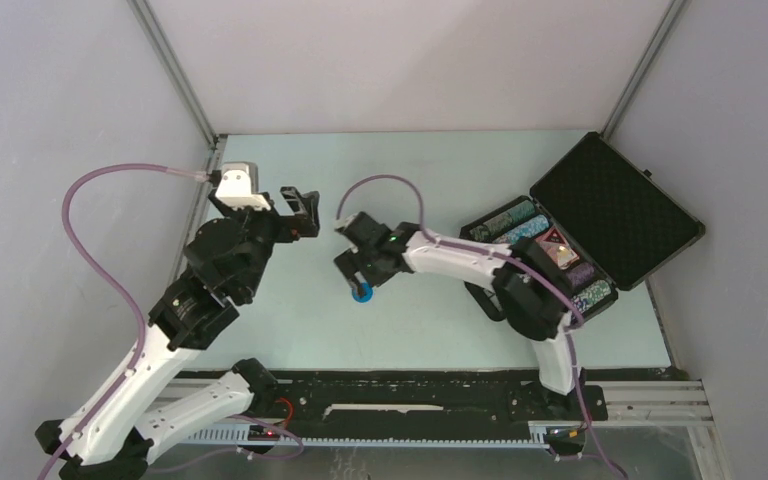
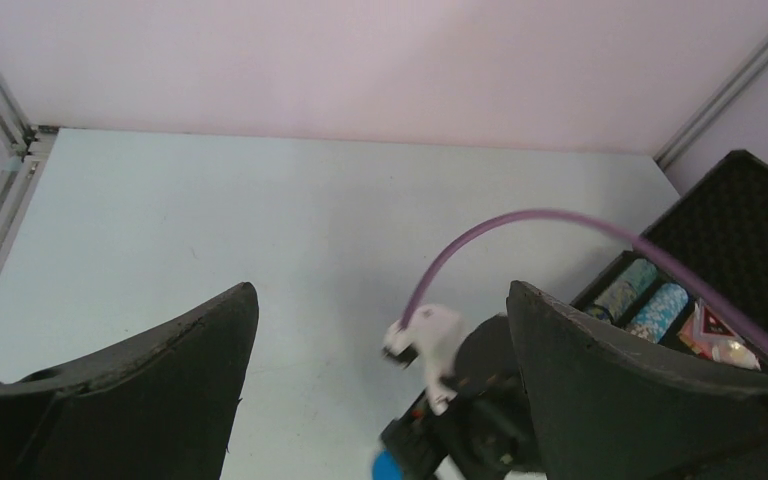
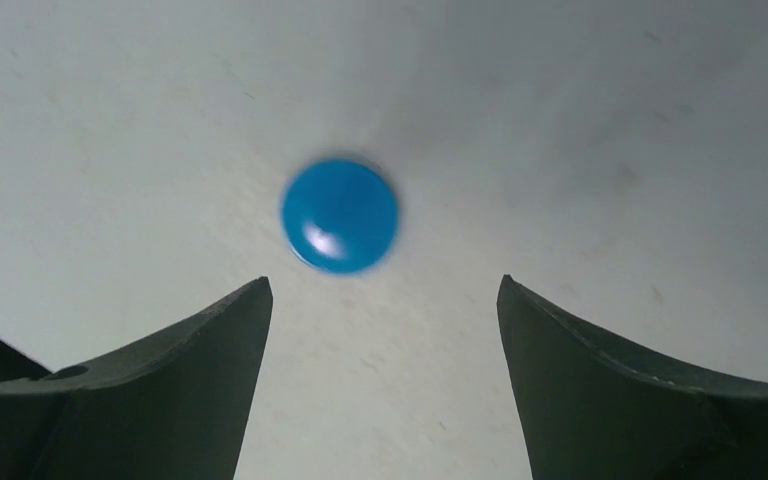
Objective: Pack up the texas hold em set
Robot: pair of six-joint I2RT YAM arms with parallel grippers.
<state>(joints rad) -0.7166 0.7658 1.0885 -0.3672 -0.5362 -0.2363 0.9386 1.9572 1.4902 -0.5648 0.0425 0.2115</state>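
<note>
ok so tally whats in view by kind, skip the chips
grippers: 2 (left gripper, right gripper)
black case, open: 1
blue disc: 1
red triangular marker: 1
total: 5
</note>
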